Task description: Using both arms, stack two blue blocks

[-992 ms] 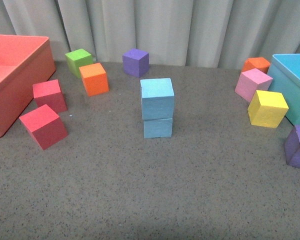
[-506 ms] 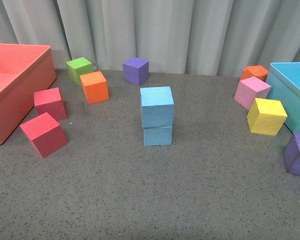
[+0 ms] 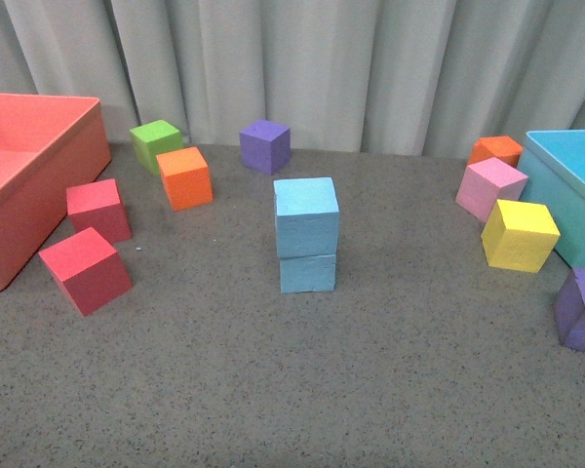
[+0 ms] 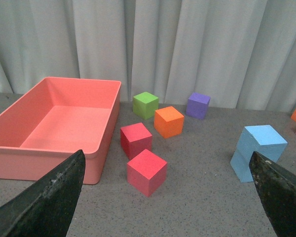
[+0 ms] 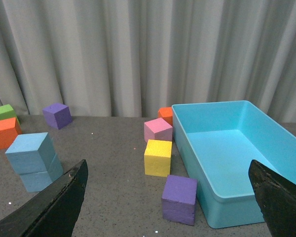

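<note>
Two sky-blue blocks stand stacked in the middle of the grey table: the upper block [image 3: 306,215] rests on the lower block [image 3: 308,272], turned slightly. The stack also shows in the left wrist view [image 4: 258,152] and in the right wrist view [image 5: 33,160]. Neither arm shows in the front view. My left gripper [image 4: 170,197] is open and empty, well back from the stack. My right gripper [image 5: 167,202] is open and empty, also away from the stack, with a purple cube [image 5: 179,198] between its fingers' lines of sight.
A coral bin [image 3: 39,185] stands at the left, a turquoise bin [image 3: 565,180] at the right. Two red cubes [image 3: 86,270], an orange cube [image 3: 185,177], a green cube [image 3: 156,143] and a purple cube [image 3: 265,146] lie left and back. Pink [image 3: 490,188], yellow [image 3: 519,235], orange [image 3: 497,150] and purple [image 3: 583,311] cubes lie right.
The front view has shifted slightly, so everything sits a little lower in the picture. The blue stack and the other cubes have not moved on the table.
</note>
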You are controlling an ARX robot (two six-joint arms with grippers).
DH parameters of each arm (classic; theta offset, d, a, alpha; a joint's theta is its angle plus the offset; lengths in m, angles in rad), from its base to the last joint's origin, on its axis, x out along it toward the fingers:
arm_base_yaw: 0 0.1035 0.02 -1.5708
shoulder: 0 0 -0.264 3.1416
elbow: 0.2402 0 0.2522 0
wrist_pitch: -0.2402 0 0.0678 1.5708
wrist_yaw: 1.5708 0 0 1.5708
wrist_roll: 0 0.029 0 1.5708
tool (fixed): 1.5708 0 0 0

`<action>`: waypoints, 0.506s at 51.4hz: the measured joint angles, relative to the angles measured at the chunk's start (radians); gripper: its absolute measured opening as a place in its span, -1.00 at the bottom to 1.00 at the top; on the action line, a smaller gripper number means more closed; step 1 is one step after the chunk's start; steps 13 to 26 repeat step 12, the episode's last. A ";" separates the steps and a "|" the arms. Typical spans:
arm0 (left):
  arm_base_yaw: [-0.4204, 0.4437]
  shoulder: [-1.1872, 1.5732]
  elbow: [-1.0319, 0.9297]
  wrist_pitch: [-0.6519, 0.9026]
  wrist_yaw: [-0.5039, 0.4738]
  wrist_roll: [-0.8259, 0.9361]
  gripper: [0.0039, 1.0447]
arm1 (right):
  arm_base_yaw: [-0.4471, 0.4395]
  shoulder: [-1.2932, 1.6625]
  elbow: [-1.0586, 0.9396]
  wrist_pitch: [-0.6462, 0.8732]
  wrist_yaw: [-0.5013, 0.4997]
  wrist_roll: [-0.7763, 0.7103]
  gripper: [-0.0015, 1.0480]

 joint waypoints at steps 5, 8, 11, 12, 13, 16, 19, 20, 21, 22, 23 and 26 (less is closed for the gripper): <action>0.000 0.000 0.000 0.000 0.000 0.000 0.88 | 0.000 0.000 0.000 0.000 0.000 0.000 0.81; 0.000 0.000 0.000 0.000 0.000 0.000 0.88 | 0.000 0.000 0.000 0.000 0.000 0.000 0.81; 0.000 0.000 0.000 0.000 0.000 0.000 0.88 | 0.000 0.000 0.000 0.000 0.000 0.000 0.81; 0.000 0.000 0.000 0.000 0.000 0.000 0.88 | 0.000 0.000 0.000 0.000 0.000 0.000 0.81; 0.000 0.000 0.000 0.000 0.000 0.000 0.88 | 0.000 0.000 0.000 0.000 0.000 0.000 0.81; 0.000 0.000 0.000 0.000 0.000 0.000 0.88 | 0.000 0.000 0.000 0.000 0.000 0.000 0.81; 0.000 0.000 0.000 0.000 0.000 0.000 0.88 | 0.000 0.000 0.000 0.000 0.000 0.000 0.81; 0.000 0.000 0.000 0.000 0.000 0.000 0.88 | 0.000 0.000 0.000 0.000 0.000 0.000 0.81; 0.000 0.000 0.000 0.000 0.000 0.000 0.88 | 0.000 0.000 0.000 0.000 0.000 0.000 0.81; 0.000 0.000 0.000 0.000 0.000 0.000 0.88 | 0.000 0.000 0.000 0.000 0.000 0.000 0.81; 0.000 0.000 0.000 0.000 0.000 0.000 0.88 | 0.000 0.000 0.000 0.000 0.000 0.000 0.81; 0.000 0.000 0.000 0.000 0.000 0.000 0.88 | 0.000 0.000 0.000 0.000 0.000 0.000 0.81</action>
